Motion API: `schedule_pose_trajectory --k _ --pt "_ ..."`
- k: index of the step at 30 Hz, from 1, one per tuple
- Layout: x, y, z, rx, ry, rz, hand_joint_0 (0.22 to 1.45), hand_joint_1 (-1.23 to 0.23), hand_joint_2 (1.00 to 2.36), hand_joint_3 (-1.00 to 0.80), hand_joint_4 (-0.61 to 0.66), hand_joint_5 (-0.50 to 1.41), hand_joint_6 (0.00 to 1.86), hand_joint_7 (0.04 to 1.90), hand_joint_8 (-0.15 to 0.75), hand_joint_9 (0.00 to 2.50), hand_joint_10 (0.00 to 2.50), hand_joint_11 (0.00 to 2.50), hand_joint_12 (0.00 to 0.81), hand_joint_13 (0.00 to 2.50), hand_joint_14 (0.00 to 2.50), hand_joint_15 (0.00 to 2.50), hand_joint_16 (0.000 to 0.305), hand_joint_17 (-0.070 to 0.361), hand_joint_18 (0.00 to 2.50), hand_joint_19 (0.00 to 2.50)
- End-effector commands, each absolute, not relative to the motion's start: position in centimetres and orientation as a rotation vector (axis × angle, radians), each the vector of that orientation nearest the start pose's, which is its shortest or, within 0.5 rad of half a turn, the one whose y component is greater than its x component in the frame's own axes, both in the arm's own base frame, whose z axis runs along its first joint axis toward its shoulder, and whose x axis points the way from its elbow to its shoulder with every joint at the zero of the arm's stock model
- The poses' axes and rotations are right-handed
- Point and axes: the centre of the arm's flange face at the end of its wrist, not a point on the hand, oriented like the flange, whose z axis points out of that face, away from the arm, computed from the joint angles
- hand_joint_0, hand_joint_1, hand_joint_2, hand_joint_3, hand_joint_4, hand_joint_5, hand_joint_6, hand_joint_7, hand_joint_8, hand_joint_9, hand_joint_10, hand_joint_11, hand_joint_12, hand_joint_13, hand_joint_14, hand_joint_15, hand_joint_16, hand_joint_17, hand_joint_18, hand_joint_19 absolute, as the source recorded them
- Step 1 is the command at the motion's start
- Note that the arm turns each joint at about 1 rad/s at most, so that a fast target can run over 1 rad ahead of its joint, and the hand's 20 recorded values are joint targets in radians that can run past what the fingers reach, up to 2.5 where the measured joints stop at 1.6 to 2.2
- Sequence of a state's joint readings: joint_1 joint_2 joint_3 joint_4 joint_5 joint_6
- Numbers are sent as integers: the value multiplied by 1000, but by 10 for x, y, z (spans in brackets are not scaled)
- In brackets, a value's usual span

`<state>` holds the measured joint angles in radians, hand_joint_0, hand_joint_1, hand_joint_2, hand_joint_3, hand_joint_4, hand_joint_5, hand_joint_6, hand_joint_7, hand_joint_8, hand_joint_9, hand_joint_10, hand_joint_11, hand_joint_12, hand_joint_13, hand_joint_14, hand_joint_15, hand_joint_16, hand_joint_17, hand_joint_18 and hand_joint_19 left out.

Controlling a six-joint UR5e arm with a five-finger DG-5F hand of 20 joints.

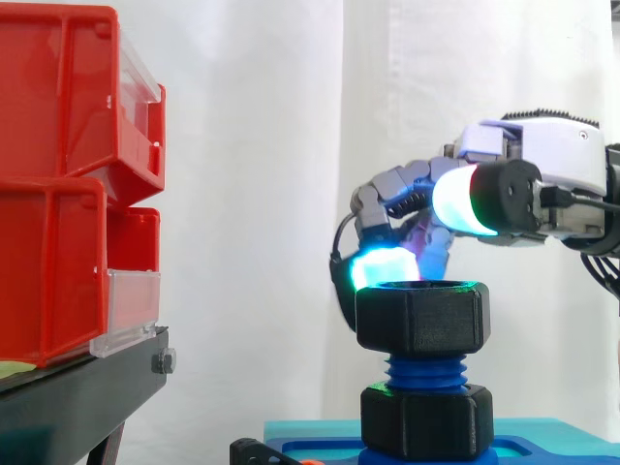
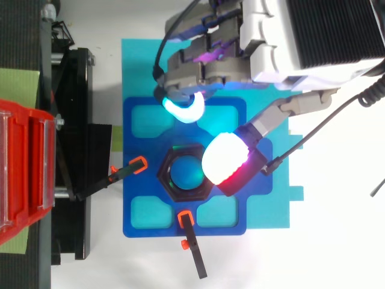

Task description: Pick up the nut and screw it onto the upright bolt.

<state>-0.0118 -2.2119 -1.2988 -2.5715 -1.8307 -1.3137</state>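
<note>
nearest the side camera, an orange-tipped clamp (image 2: 186, 218) lies on the blue plate (image 2: 138, 198) just in front of the bolt (image 1: 426, 373), with a second clamp (image 2: 139, 164) to the bolt's left. the plate sits on a teal base (image 2: 267, 205) on the white table (image 2: 337, 241).

the bolt stands upright in the middle of the plate, a black collar (image 1: 426, 421) at its foot. the nut (image 1: 421, 318) is already on the bolt's top, with bare blue thread showing between it and the collar. so the pick-up looks done and the screwing-down is the step in hand.

the hand (image 1: 542, 145) hangs over the bolt from the right, its fingers curled. one cyan fingertip (image 1: 381, 268) sits beyond the bolt at the height of the nut's rim. the thumb pad (image 1: 463, 201) is above the nut's right edge and apart from it. it seems to grip nothing. the next move likely calls for closing the pads on the nut's flats and turning it down the thread, keeping it square.

left of the bolt, well apart, red bins (image 1: 58, 194) sit on a black stand (image 1: 77, 397). behind the bolt hangs the white curtain (image 1: 252, 194).
</note>
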Motion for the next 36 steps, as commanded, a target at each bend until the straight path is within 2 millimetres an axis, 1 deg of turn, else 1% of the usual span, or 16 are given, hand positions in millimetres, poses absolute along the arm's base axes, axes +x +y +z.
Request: schedule_pose_trajectory --k 1,2,3,4,6,9,11,14,18,21,24,27,29,32,33,36 --pt "736 -120 292 -44 1369 384 540 -223 1000 -500 209 -61 504 996 233 1122 0 8 147 857 0 0 12 27 578 78" --pt "736 -120 292 -44 1369 384 538 -223 1000 -500 204 -72 504 944 230 1104 0 0 153 848 0 0 12 28 581 80" --pt "736 -121 293 -45 1366 383 535 -223 1000 -500 166 -91 503 848 220 1049 0 0 158 816 0 0 14 31 571 86" --pt "737 -121 295 -48 1359 384 534 -222 1000 -500 163 -97 503 821 218 1036 0 0 161 807 0 0 14 32 564 94" --pt "738 -120 296 -52 1347 384 525 -210 1000 -500 138 -122 502 631 196 959 0 0 155 750 0 0 17 38 530 72" --pt "740 -121 299 -56 1323 381 518 -194 1000 -500 138 -134 501 563 179 878 0 0 157 674 0 0 17 38 466 12" --pt "740 -121 300 -58 1307 377 512 -181 1000 -500 125 -143 500 526 161 803 0 0 161 580 0 0 19 42 341 0" --pt "744 -114 304 -70 1283 376 506 -161 1000 -500 126 -146 500 517 154 738 0 0 174 516 0 0 20 44 222 0" --pt "744 -107 302 -70 1291 374 504 -155 1000 -500 128 -146 500 512 146 709 0 0 160 461 0 0 15 33 123 0" --pt "743 -99 295 -56 1319 365 504 -153 1000 -500 142 -137 500 519 144 705 0 0 155 460 0 0 13 29 100 0" --pt "743 -94 291 -43 1328 356 505 -156 1000 -500 161 -122 500 529 145 709 0 0 135 481 0 0 11 24 98 0" --pt "743 -83 289 -39 1340 360 509 -162 1000 -500 173 -113 501 556 153 741 0 0 125 504 0 0 8 18 123 0" --pt "743 -80 288 -40 1347 363 510 -166 1000 -500 170 -108 501 571 156 749 0 0 121 528 0 0 7 16 141 0" --pt "744 -67 288 -44 1355 373 513 -172 1000 -500 178 -95 502 644 169 781 0 0 117 547 0 0 6 14 167 0" --pt "744 -66 288 -43 1355 373 513 -172 1000 -500 180 -94 502 648 170 780 0 0 117 549 0 0 6 14 167 0" --pt "744 -59 286 -37 1368 374 517 -173 1000 -500 187 -77 503 756 180 814 0 0 114 582 0 0 5 12 196 0"
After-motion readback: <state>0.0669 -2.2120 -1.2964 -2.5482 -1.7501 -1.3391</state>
